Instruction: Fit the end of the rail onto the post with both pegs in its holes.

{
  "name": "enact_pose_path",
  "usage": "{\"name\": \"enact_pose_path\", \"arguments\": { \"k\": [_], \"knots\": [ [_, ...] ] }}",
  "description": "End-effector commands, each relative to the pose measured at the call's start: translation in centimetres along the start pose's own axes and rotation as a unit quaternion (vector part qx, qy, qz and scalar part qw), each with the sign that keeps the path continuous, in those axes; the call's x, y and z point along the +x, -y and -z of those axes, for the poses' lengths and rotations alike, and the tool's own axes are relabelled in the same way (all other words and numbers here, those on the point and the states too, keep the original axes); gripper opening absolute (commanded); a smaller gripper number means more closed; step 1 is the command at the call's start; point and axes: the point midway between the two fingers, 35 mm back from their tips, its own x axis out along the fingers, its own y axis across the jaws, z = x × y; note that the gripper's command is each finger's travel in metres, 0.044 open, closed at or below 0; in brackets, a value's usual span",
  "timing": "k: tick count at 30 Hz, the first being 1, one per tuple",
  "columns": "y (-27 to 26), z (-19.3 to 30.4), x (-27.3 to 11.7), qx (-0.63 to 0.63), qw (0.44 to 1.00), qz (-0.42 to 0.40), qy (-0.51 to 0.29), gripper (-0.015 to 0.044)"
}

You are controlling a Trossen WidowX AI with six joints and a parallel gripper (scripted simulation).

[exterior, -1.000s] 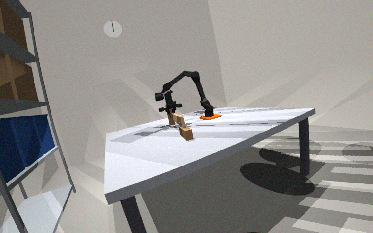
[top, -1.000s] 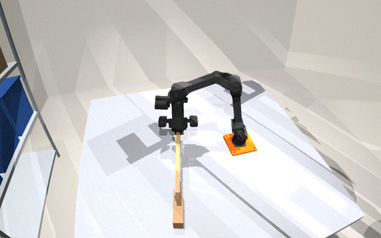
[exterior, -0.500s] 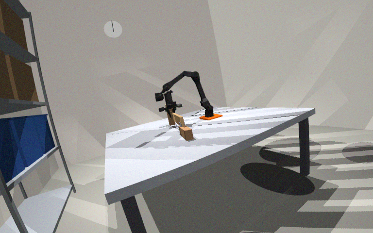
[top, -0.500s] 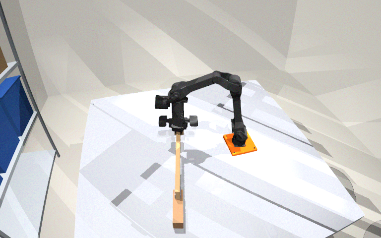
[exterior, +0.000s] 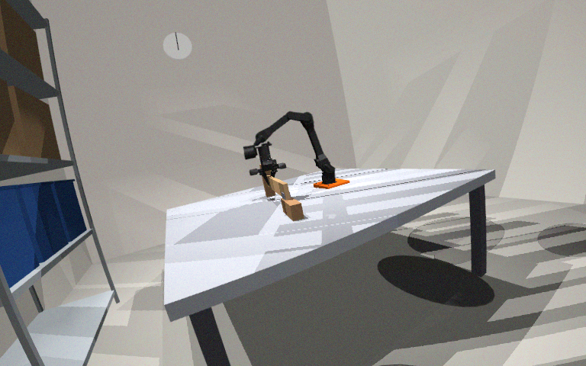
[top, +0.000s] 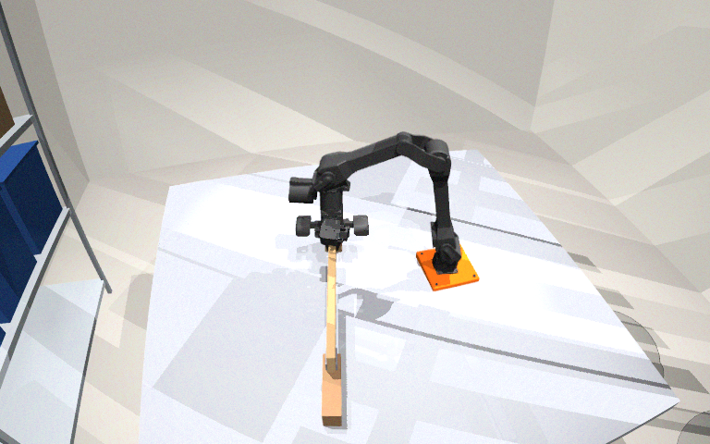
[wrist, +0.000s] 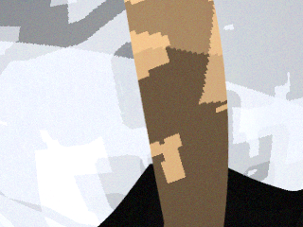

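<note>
The long pale rail (top: 332, 303) (exterior: 280, 187) (wrist: 189, 95) runs from my gripper to the low footboard block (top: 331, 400) (exterior: 294, 210), its far end at the bracket on the block. The rail is held clear of the table and looks about level. My gripper (top: 332, 247) (exterior: 268, 178) (wrist: 175, 166) points down and is shut on the rail near its post end. The upright wooden post (exterior: 268, 191) stands right behind the gripper. The gripper hides the pegs, the holes and the joint, so I cannot tell whether the rail touches the post or how far any peg is in.
The arm's orange base plate (top: 436, 282) (exterior: 320, 185) sits to the right of the rail on the white table (top: 235, 314) (exterior: 207, 258). A shelf rack with blue bins (top: 30, 199) (exterior: 38, 224) stands off the table's left side. Patchy shadows cross the table.
</note>
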Motion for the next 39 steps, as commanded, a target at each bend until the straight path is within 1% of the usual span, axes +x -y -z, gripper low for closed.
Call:
{"name": "enact_pose_path", "arguments": {
  "k": [1,39],
  "knots": [
    [0.0,0.48,-0.28,0.002,1.0,0.003,-0.004,0.0],
    [0.01,-0.06,-0.39,0.002,1.0,0.003,-0.004,0.0]
  ]
}}
